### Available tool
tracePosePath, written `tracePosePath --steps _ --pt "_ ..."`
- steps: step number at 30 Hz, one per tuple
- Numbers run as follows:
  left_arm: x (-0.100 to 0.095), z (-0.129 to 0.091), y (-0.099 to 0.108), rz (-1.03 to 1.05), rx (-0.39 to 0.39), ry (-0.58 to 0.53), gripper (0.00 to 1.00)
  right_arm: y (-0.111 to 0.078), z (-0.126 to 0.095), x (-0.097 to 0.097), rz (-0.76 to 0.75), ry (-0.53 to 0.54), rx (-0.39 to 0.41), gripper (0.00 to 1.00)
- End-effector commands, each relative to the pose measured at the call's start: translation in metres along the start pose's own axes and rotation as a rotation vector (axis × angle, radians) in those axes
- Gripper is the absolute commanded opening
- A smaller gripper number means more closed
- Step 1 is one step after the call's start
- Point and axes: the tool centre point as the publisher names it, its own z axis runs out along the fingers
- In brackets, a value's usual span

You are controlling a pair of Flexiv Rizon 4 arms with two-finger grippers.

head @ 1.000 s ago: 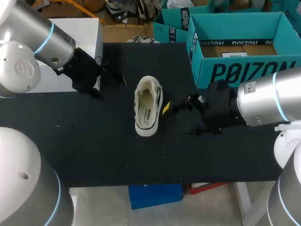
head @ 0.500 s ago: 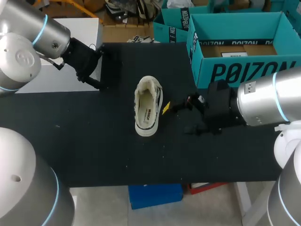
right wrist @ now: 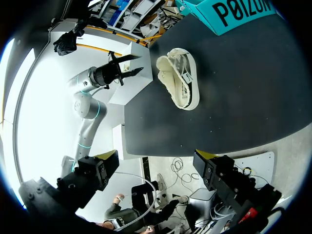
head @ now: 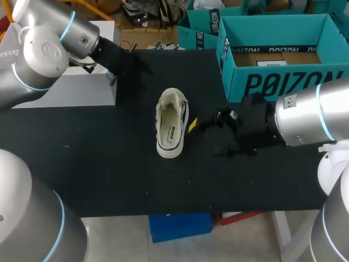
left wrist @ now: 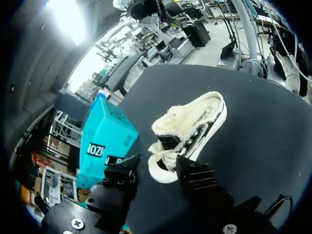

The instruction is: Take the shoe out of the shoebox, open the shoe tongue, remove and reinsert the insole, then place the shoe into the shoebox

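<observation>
The shoe [head: 172, 123] stands on its sole in the middle of the table [head: 109, 164], out of the shoebox [head: 283, 82] and between your two arms. That is a sensible place for it, since either gripper can get at it. Its mouth faces up, so the tongue and the insole are reachable from above. From these views you cannot judge whether the insole has been pulled and put back yet. The shoebox sits open beyond the right arm, ready to take the shoe when you finish.

Your right gripper [head: 210, 136] hangs high above the table beside the shoe. Its fingers [right wrist: 105, 158] are spread wide and hold nothing. The shoe [right wrist: 179, 83] lies ahead of them and apart from both tips, not between them. The shoebox [right wrist: 239, 12] is further ahead, past the shoe.

Your left gripper [head: 136, 59] is over the far side of the table, well apart from the shoe. Its fingers [left wrist: 195, 175] are also apart and empty. The shoe [left wrist: 190, 129] lies ahead of the gap between them, with its toe toward the fingers and its heel away. The shoebox [left wrist: 105, 134] is off to one side of the fingers.

Neither hand has a grip, so I judge your next contact has to start from a fresh approach.
</observation>
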Motion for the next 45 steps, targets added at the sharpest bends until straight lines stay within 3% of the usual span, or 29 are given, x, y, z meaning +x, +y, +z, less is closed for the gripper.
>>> tracePosePath --steps 1,9,32,36,42,45 --pt "-0.009 0.025 0.013 -0.001 0.047 0.014 0.00 0.000 0.000 0.000 0.000 -0.001 0.001 1.00" --pt "-0.008 0.046 -0.005 0.007 0.108 0.052 0.00 0.000 0.000 0.000 0.000 -0.001 0.001 1.00" --pt "0.044 0.076 -0.029 -0.053 0.131 0.155 0.00 0.000 0.000 0.000 0.000 -0.001 0.001 1.00" --pt "0.046 0.066 -0.025 -0.044 0.112 0.169 0.01 0.000 0.000 0.000 0.000 -0.001 0.001 1.00" --pt "0.035 0.037 -0.012 -0.040 0.042 0.172 0.01 0.000 0.000 0.000 0.000 -0.001 0.001 1.00" --pt "0.025 0.027 -0.009 -0.031 0.026 0.172 0.11 0.000 0.000 0.000 0.000 -0.001 0.001 1.00"
